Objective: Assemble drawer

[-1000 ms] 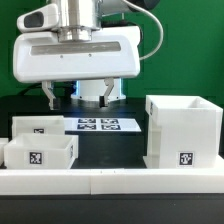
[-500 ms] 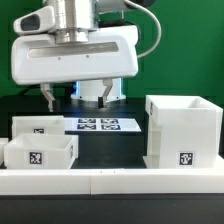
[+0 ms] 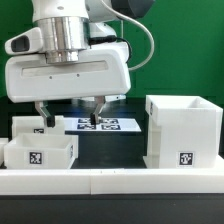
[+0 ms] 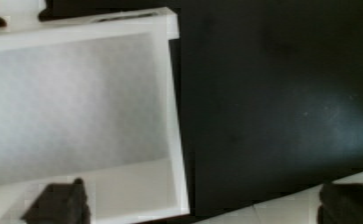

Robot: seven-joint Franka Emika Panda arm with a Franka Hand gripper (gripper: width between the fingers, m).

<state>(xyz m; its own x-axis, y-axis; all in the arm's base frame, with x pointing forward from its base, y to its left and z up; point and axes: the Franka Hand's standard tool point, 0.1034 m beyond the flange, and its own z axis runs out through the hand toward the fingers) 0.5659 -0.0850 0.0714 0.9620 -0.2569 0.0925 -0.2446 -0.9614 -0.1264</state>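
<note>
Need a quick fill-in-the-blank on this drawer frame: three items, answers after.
1. The gripper grips nothing; its jaws stand ____.
2. The tall shell stands on the exterior view's ____ side.
3. The front tray and the rear tray both sit on that view's ____ side.
Missing words: open; right; left.
</note>
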